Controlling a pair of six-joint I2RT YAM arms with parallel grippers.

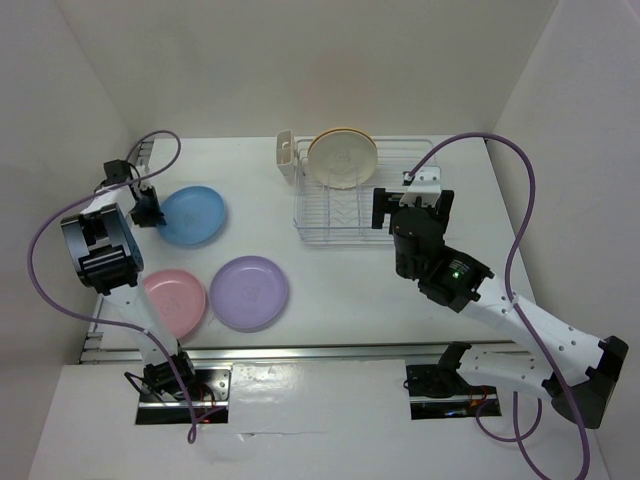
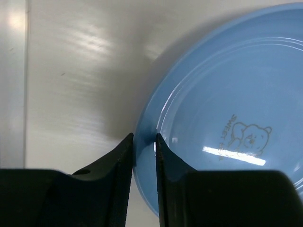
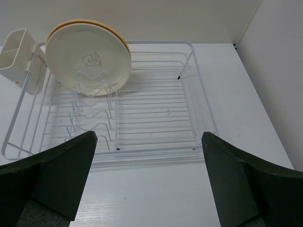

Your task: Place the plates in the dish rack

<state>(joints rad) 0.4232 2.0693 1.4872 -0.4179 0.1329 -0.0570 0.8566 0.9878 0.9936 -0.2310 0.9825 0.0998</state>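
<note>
The light blue plate (image 1: 194, 214) lies on the table at the left. My left gripper (image 1: 150, 210) is part open around its left rim, about to close; in the left wrist view the plate (image 2: 227, 109) fills the right side and the gripper (image 2: 144, 138) has the rim between its jaws, not yet pinched. The pink plate (image 1: 172, 302) and the lilac plate (image 1: 249, 292) lie flat near the front. The cream plate (image 1: 341, 158) stands upright in the dish rack (image 1: 400, 232), with the yellow-orange plate's rim (image 3: 116, 34) just behind it. My right gripper (image 1: 411, 208) is open and empty at the rack's near right edge (image 3: 149, 158).
The white cutlery holder (image 1: 286, 155) hangs on the rack's left end, also in the right wrist view (image 3: 20, 52). White walls close in the table at left, back and right. A metal rail (image 1: 330, 352) runs along the near edge.
</note>
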